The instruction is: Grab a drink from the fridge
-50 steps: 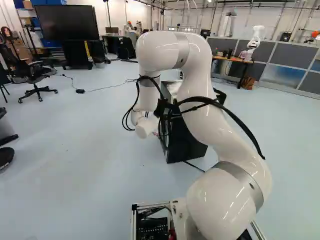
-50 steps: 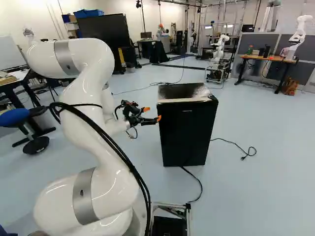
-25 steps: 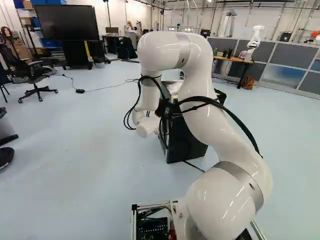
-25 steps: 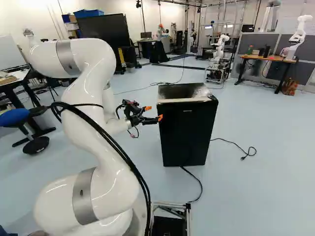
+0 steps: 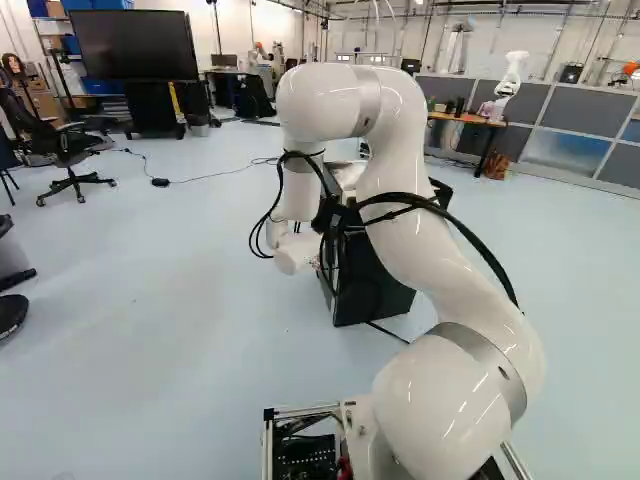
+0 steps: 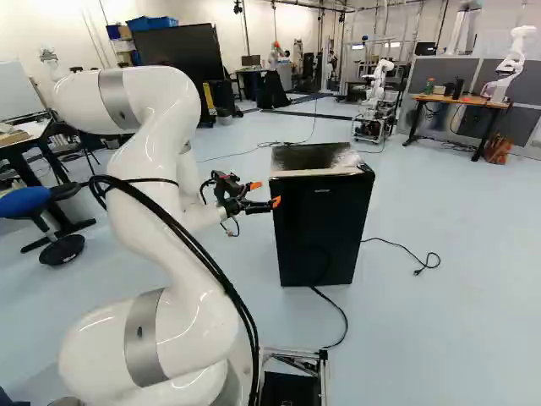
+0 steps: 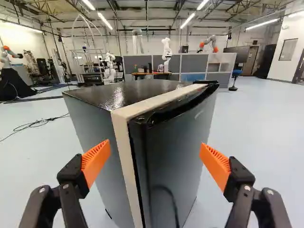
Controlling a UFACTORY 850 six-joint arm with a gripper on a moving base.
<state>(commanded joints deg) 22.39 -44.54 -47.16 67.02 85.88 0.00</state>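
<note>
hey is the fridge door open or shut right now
Shut: the fridge door sits close along the cabinet's pale front edge, with no inside showing.

My arm (image 6: 161, 203): smooth, glossy shell, with bands (image 6: 142, 338) of duller metal. My claw (image 6: 265, 194): matt fingers; pads (image 7: 96, 161) ribbed, matt and rubber-like. Fridge (image 6: 325, 237): top (image 7: 130, 92) smooth and glossy, with speckled glare; side panel (image 7: 92, 124) smooth, low sheen; door (image 7: 175, 152) smooth, faintly reflective. The pale strip (image 7: 126, 156) along its edge is matt and looks like plastic. Floor (image 6: 456, 338): smooth, with a soft sheen. Far tabletop (image 6: 461, 101): seemingly wood, though I view it from too far off to certify. Stool seat (image 6: 24, 202): matt, cloth-like.
</note>
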